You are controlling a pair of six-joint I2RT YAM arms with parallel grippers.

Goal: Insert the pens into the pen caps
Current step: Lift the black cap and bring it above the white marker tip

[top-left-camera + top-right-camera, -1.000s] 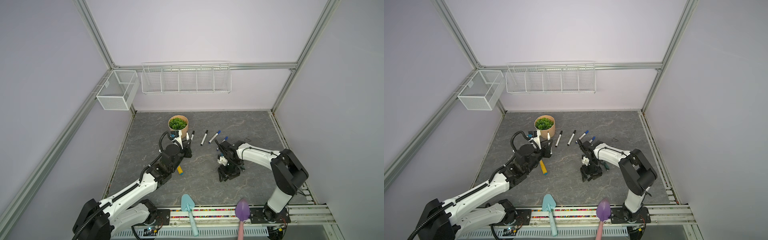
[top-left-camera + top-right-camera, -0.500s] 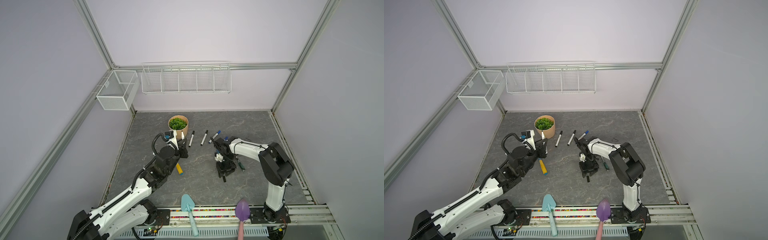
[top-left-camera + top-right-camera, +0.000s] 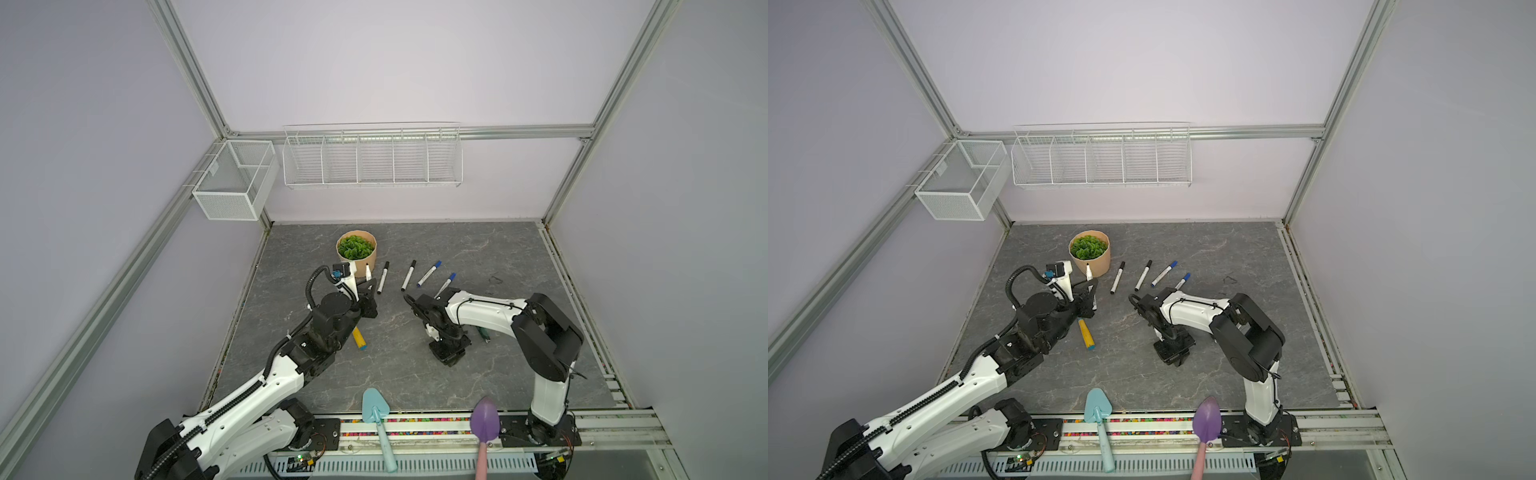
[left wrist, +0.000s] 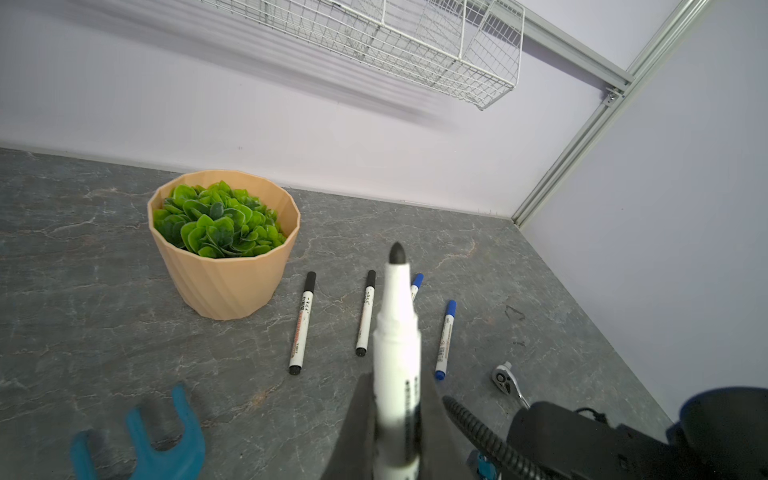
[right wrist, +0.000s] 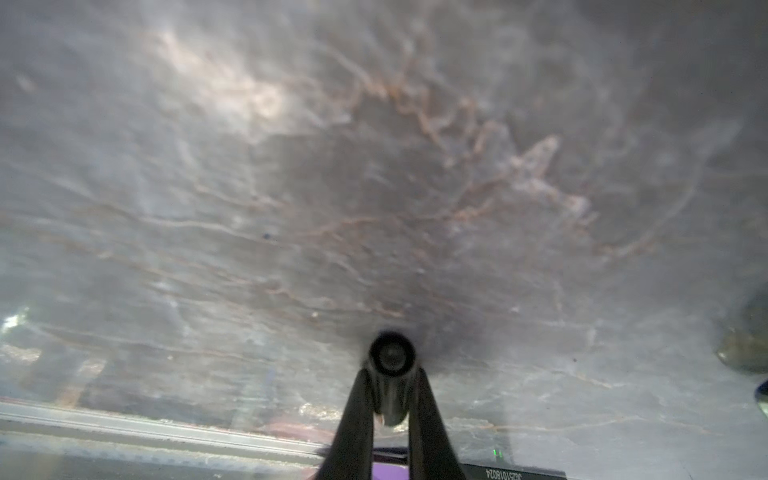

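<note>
left jaws: clamped on pen point(image 4: 397, 332)
right jaws: clamped on black cap point(image 5: 390, 357)
step: pen is best aligned with cap opening before pressing

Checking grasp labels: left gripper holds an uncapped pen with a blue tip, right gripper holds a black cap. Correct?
No. The pen in the left gripper has a black tip, not blue; the left wrist view shows it. The right gripper does hold a black cap.
</note>
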